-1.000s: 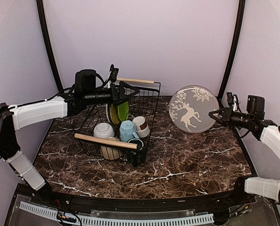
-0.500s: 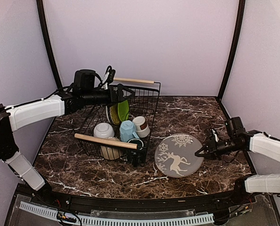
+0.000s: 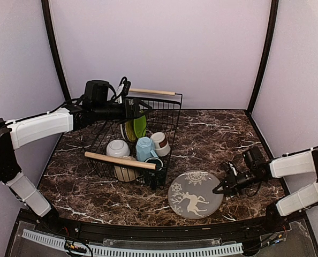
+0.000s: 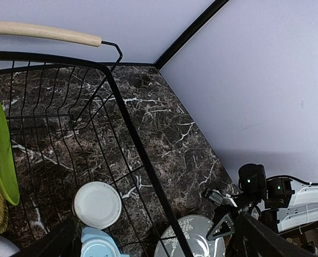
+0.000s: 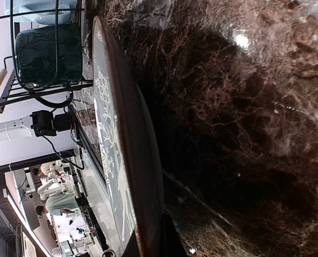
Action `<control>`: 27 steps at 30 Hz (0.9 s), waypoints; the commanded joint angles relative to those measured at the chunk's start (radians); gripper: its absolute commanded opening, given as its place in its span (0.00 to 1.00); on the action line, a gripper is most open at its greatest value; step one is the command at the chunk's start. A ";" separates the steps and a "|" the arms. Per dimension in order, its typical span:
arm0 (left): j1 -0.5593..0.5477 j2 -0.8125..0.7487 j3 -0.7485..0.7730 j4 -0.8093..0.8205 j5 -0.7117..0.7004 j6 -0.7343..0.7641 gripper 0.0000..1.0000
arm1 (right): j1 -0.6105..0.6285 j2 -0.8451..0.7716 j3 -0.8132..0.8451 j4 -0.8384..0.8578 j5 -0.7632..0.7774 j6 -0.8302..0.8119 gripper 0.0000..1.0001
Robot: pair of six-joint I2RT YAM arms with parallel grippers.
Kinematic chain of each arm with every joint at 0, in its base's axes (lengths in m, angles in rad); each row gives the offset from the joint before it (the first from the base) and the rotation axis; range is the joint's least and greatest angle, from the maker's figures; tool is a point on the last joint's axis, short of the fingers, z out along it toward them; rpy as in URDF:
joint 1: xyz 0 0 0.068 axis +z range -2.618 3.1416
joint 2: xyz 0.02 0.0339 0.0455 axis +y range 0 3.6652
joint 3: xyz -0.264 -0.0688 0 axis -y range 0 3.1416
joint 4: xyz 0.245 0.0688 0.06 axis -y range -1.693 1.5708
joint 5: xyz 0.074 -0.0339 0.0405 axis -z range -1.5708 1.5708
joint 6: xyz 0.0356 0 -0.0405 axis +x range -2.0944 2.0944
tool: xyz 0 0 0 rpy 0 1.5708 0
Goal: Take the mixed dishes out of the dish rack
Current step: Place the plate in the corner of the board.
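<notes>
The dish rack (image 3: 173, 114), a black wire basket with wooden handles, holds lime-green plates (image 3: 139, 126), a white bowl (image 3: 118, 148), a cream bowl (image 3: 126, 172), a light blue mug (image 3: 144, 148), a brown-white cup (image 3: 160, 143) and a dark green mug (image 3: 153, 163). My left gripper (image 3: 143, 107) hovers open over the rack's far side, holding nothing. My right gripper (image 3: 221, 188) is shut on the rim of a grey plate with a white deer pattern (image 3: 195, 194), held nearly flat, low over the table right of the rack. In the right wrist view the plate (image 5: 121, 150) is edge-on beside the dark green mug (image 5: 49, 48).
Dark marble table (image 3: 228, 134) with black edging (image 3: 164, 230) along the front. Lilac walls close in the back and both sides. In the left wrist view the rack's far handle (image 4: 41, 32) crosses the top, with the lime-green plate (image 4: 1, 155) and the cup's white base (image 4: 97, 204) below.
My right arm swung the grey plate from upright and raised at the back right down to the front, laying it nearly flat beside the rack. The left arm hardly moved.
</notes>
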 commanded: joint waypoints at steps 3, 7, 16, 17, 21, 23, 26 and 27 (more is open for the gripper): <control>0.001 -0.024 0.031 -0.049 -0.008 0.023 0.99 | 0.022 0.046 -0.015 0.075 0.009 0.000 0.05; 0.001 -0.025 0.030 -0.057 -0.016 0.025 0.99 | 0.024 0.007 -0.007 0.036 0.112 0.014 0.33; 0.001 -0.060 0.065 -0.190 -0.140 0.096 0.99 | 0.022 -0.097 0.046 -0.095 0.349 0.071 0.83; 0.001 -0.069 0.067 -0.205 -0.162 0.117 0.99 | 0.022 -0.109 0.057 -0.111 0.372 0.071 0.87; 0.001 -0.090 0.094 -0.324 -0.313 0.174 0.99 | 0.022 -0.169 0.102 -0.167 0.513 0.073 0.99; 0.002 -0.088 0.118 -0.378 -0.417 0.197 0.99 | 0.022 -0.190 0.133 -0.187 0.550 0.070 0.99; 0.002 -0.069 0.158 -0.438 -0.493 0.222 0.99 | 0.022 -0.220 0.184 -0.194 0.601 0.078 0.99; 0.002 -0.061 0.182 -0.470 -0.526 0.226 0.99 | 0.022 -0.231 0.204 -0.201 0.623 0.084 0.99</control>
